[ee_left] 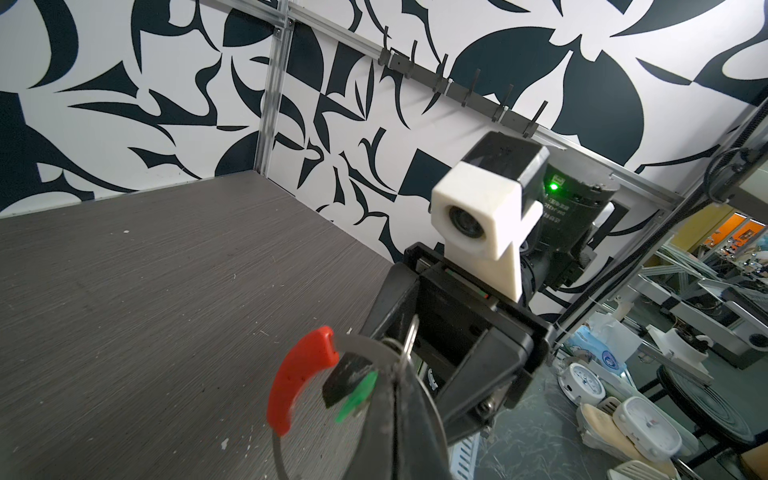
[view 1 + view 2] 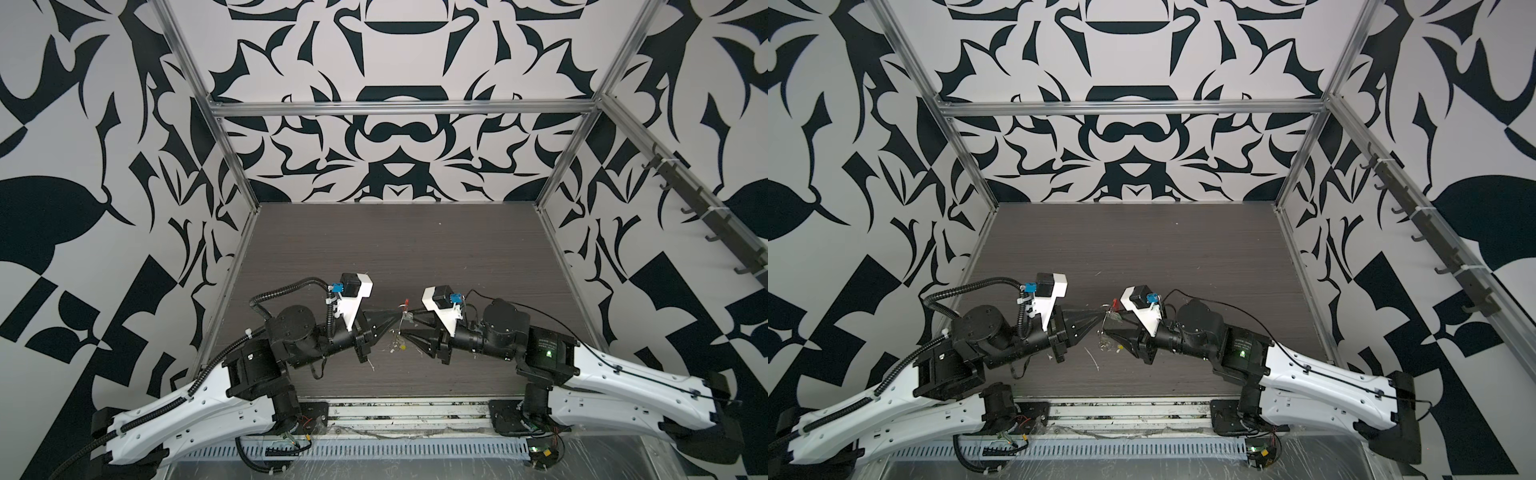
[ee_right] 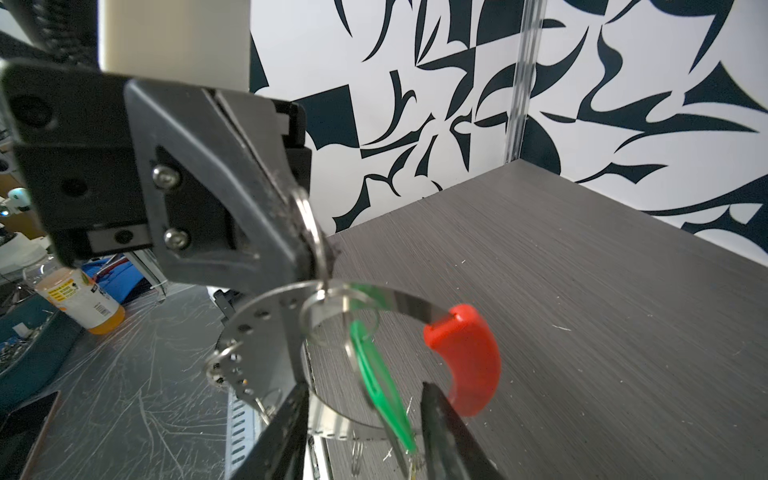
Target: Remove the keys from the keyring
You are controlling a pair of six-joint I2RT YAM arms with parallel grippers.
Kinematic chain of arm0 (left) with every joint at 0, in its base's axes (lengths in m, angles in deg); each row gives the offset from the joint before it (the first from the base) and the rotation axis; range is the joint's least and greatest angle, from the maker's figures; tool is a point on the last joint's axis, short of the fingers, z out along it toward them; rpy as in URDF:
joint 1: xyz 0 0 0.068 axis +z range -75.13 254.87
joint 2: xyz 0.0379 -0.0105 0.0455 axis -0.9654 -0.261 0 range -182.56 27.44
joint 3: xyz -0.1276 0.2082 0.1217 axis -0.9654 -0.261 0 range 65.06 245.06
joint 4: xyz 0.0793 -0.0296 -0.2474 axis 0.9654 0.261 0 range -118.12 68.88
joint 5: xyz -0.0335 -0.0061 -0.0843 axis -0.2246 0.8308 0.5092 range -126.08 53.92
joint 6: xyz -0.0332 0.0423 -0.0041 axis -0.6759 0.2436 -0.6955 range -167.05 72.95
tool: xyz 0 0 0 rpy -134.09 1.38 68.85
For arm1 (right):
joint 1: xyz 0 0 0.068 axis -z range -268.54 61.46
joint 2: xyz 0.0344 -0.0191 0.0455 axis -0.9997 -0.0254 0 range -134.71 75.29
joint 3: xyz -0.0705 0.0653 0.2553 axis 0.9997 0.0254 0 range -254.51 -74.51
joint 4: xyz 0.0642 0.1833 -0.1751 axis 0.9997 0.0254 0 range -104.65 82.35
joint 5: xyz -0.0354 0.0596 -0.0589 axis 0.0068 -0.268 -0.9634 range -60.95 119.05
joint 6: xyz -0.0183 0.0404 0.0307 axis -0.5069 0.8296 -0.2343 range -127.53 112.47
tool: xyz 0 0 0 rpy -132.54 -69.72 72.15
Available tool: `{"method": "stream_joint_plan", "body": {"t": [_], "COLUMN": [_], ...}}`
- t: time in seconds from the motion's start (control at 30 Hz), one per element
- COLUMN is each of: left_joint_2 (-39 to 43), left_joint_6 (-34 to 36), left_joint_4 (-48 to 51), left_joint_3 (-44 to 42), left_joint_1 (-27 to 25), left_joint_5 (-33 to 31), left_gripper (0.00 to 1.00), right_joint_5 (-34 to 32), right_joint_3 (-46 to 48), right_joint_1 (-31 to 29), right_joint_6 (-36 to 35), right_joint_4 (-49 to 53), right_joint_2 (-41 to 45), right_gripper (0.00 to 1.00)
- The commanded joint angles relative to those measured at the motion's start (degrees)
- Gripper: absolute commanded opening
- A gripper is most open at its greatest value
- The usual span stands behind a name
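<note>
We see a dark wood-grain table (image 2: 374,249) boxed in by black-and-white patterned walls (image 2: 395,145). The left claw (image 3: 309,254) is pinched tight on the keyring (image 3: 266,324), which hangs below its tips, its red sleeve (image 3: 465,357) curving off the far side. The green tag (image 3: 370,374) points lengthwise into the right claw (image 3: 365,390), whose fingers stand apart on either side, gripping nothing. Both top views show a yellow tag (image 2: 401,344) dangling beneath both claws; the left wrist view misses it.

Left gripper (image 2: 1097,319) and right gripper (image 2: 1108,326) tip-to-tip, perhaps at the keyring (image 2: 1112,302)
</note>
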Motion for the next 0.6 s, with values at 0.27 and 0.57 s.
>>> {"method": "stream_joint_plan", "body": {"t": [0.27, 0.57], "left_joint_2": [0.6, 1.2], "left_joint_6": [-0.5, -0.4], "left_joint_4": [-2.0, 1.3], "left_joint_3": [-0.4, 0.2], "left_joint_1": [-0.1, -0.1], "left_joint_5": [-0.1, -3.7], "left_gripper": [0.00, 0.00], "right_joint_5": [-1.2, -6.1], "right_joint_3": [-2.4, -7.3], "right_joint_1": [-0.3, -0.3], "right_joint_6": [-0.8, -1.7], "right_joint_4": [-0.6, 10.8], "right_joint_2": [0.9, 3.9], "right_gripper": [0.05, 0.00]}}
